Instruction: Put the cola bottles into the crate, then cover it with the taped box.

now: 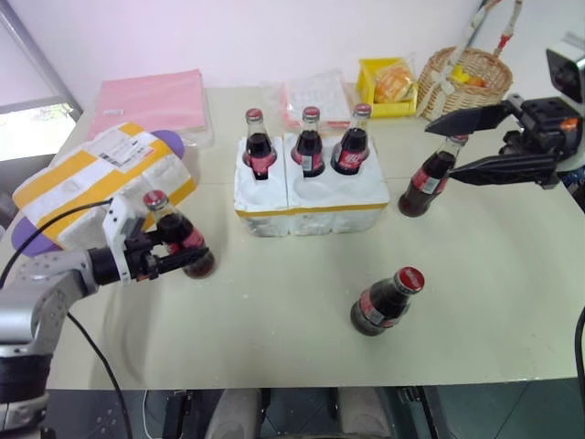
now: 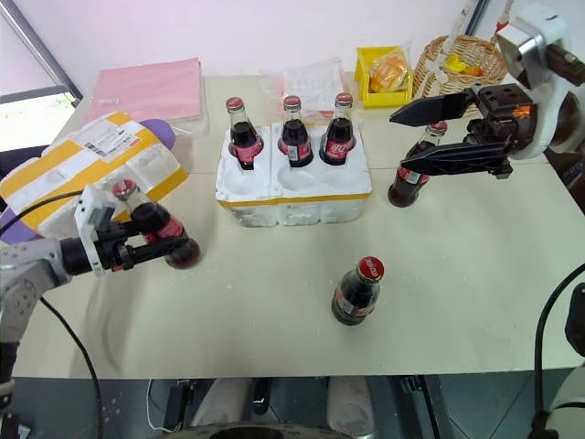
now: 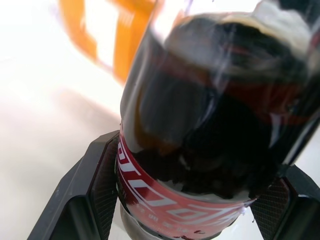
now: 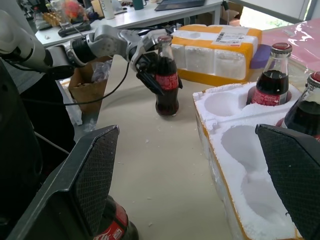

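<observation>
Three cola bottles (image 1: 309, 142) stand in the crate (image 1: 311, 197). Left gripper (image 1: 174, 254) fingers clamp a fourth bottle (image 1: 180, 236). Right gripper (image 1: 457, 144) fingers stand wide apart.

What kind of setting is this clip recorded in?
Probably an office or lab: a pale work table with a taped box bearing a shipping label, and a desk with a laptop behind.

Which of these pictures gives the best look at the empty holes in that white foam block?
The right wrist view: it looks close into the crate, showing its empty front wells. Both head views show the crate whole from above, wells partly hidden behind its front wall. The left wrist view shows a cola bottle.
</observation>
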`<action>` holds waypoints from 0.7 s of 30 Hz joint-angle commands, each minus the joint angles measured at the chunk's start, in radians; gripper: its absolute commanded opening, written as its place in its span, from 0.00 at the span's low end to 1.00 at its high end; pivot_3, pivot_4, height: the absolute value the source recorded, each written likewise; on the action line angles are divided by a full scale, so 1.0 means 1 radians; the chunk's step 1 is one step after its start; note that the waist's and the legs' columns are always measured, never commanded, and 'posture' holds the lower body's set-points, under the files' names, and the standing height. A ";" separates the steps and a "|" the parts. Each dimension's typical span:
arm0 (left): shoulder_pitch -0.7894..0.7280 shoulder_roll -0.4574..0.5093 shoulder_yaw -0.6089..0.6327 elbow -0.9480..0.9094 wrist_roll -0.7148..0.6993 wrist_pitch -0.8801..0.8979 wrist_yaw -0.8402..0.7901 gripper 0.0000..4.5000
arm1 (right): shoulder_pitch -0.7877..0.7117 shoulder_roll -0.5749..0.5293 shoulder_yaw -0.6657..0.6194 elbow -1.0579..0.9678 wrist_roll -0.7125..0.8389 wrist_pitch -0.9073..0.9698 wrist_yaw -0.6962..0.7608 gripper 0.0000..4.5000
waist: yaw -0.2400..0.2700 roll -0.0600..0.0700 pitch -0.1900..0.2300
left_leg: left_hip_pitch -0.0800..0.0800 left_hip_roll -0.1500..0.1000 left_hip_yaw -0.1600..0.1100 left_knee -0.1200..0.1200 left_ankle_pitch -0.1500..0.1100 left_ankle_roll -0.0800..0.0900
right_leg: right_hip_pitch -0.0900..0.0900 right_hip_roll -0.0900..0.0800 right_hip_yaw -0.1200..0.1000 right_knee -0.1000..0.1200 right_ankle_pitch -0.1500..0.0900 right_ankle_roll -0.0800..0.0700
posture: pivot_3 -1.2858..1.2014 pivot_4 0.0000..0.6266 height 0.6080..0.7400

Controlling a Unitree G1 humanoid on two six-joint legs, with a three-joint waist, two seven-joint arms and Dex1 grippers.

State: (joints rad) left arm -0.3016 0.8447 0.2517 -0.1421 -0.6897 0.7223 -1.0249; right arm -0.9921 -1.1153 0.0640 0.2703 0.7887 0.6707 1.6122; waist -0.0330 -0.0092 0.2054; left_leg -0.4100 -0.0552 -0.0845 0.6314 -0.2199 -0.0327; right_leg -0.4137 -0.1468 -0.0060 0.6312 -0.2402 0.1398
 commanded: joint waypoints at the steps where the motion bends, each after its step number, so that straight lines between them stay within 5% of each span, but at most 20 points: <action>1: -0.172 0.039 0.016 -0.023 -0.080 0.054 -0.028 0.64 | -0.008 0.001 -0.041 -0.020 0.003 -0.018 0.002 1.00 | 0.003 0.000 0.000 | 0.000 0.000 0.000 0.000 0.000 0.000 | 0.000 0.000 0.000 0.000 0.000 0.000 | 0.52 0.24 0.98; 10: -0.673 -0.067 -0.253 0.341 0.085 -0.016 -0.168 0.64 | 0.037 0.034 -0.088 -0.038 -0.014 -0.014 0.001 1.00 | 0.012 0.000 0.000 | 0.000 0.000 0.001 0.000 0.000 0.000 | 0.001 0.002 0.000 0.000 0.001 0.002 | 0.52 0.24 0.98; 21: -0.797 -0.240 -0.375 0.720 0.312 -0.284 -0.279 0.64 | 0.163 0.040 -0.218 -0.143 0.005 0.039 -0.065 1.00 | 0.013 -0.001 0.001 | -0.001 0.000 0.001 0.000 0.000 0.001 | -0.001 0.003 0.001 0.000 0.002 0.003 | 0.52 0.24 0.98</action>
State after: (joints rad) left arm -1.0670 0.6008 -0.1450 0.5698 -0.3933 0.4846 -1.2897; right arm -0.8261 -1.0685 -0.0984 0.1671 0.7699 0.7045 1.5575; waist -0.0200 -0.0105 0.2062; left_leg -0.4117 -0.0548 -0.0838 0.6318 -0.2198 -0.0321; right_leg -0.4146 -0.1443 -0.0048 0.6310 -0.2386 0.1424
